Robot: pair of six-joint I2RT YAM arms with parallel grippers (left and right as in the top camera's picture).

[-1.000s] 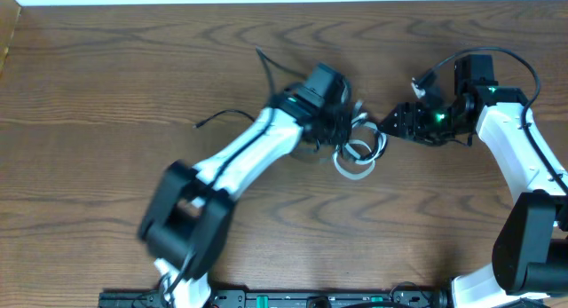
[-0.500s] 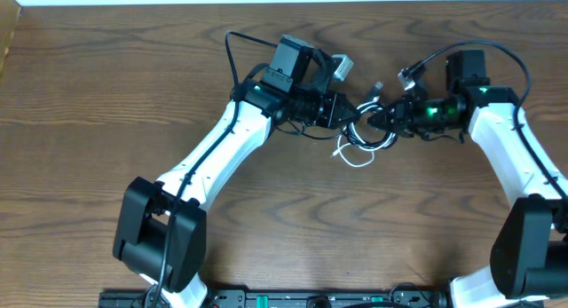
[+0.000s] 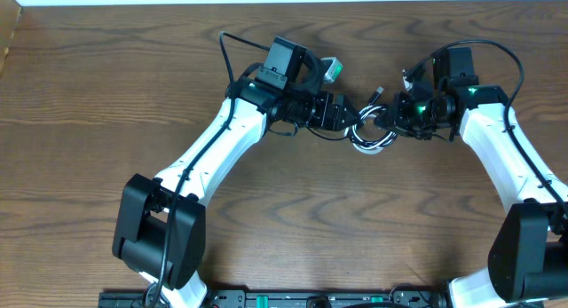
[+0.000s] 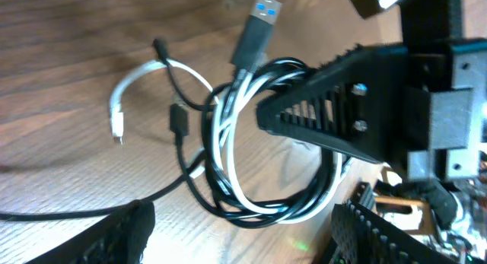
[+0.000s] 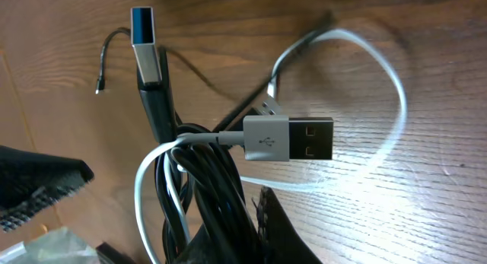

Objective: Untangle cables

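1. While your left arm reaches diagonally up toward the coiled cables (image 3: 371, 139), the left gripper (image 3: 348, 115) stands spread just left of them.
2. Right of the cables, your right gripper (image 3: 388, 122) is pinched on the coil.
3. Bare table (image 3: 106, 95) spreads below the cables, and its far edge lies beyond them.

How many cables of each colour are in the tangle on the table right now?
White cable: 1
Black cable: 2
Total: 3
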